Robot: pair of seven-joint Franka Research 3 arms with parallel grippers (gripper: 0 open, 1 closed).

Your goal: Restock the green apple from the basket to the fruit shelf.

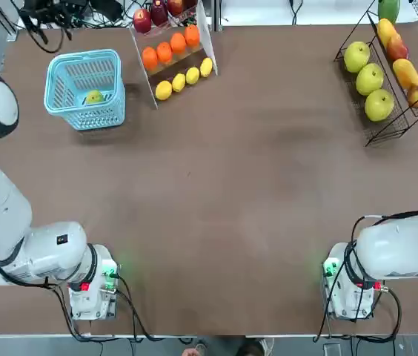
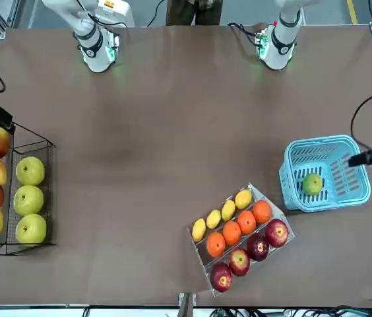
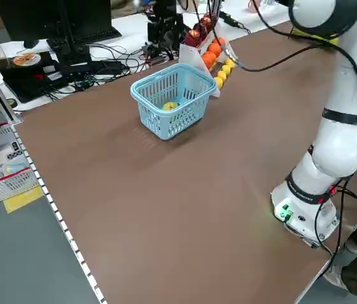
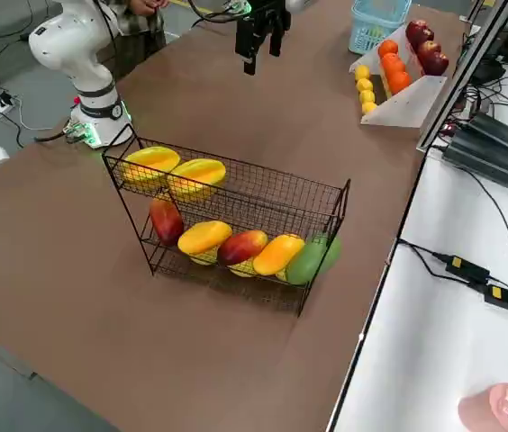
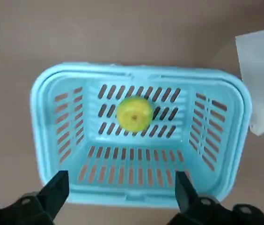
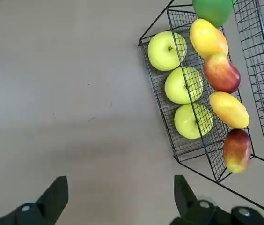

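Observation:
The green apple [image 1: 94, 97] [image 5: 134, 114] lies alone on the floor of the light blue basket [image 1: 83, 56] [image 5: 136, 70] at the table's far left. High above the basket's near rim, my left gripper [image 5: 120, 183] hangs open and holds nothing. The black wire fruit shelf [image 1: 387, 130] [image 6: 188, 145] stands at the far right, with a row of big yellow-green fruits [image 1: 370, 78] and orange-red ones beside them. My right gripper [image 6: 120, 185] is open and empty, held high over bare table beside the shelf.
A white tiered stand [image 1: 207, 44] of lemons, oranges and red apples stands just right of the basket. Cables and equipment lie beyond the far edge. A person [image 1: 227, 347] stands at the near edge between the arm bases.

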